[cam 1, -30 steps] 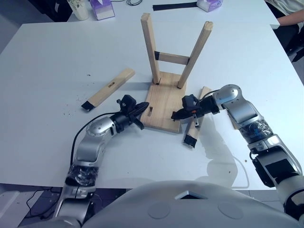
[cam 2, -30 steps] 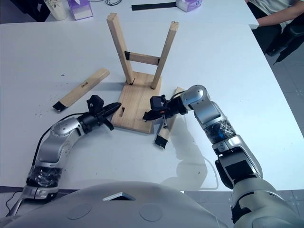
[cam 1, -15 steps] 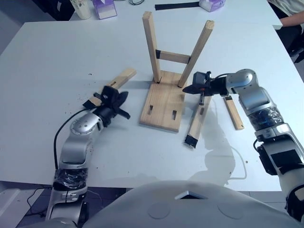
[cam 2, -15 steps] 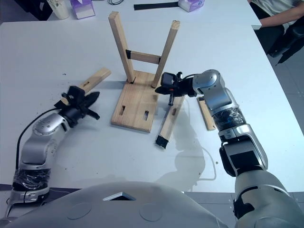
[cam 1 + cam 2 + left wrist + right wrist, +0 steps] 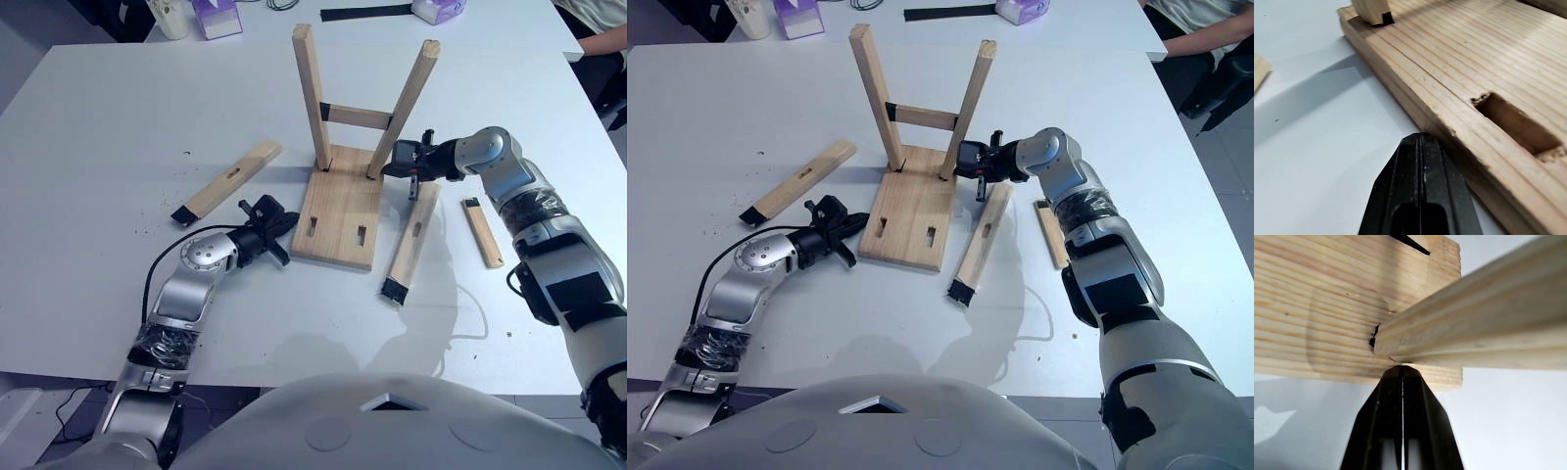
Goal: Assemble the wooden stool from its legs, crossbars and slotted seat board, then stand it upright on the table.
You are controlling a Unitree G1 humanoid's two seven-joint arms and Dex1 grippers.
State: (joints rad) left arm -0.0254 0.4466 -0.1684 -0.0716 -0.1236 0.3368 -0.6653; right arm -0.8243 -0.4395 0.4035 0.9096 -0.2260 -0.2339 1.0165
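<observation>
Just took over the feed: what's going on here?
The seat board lies flat, two legs standing at its far end, joined by a crossbar; the near slots are empty. The left gripper, shut, is at the board's left edge; the right gripper, shut, at one standing leg's base. Two loose legs lie beside it.

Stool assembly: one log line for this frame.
seat board: two legs fitted, two slots empty | left gripper: shut, at board edge | right gripper: shut, at fitted leg's base

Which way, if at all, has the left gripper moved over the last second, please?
Yes. The left gripper swung away from the slotted wooden seat board towards the loose wooden leg, then back to the board's left edge.
</observation>
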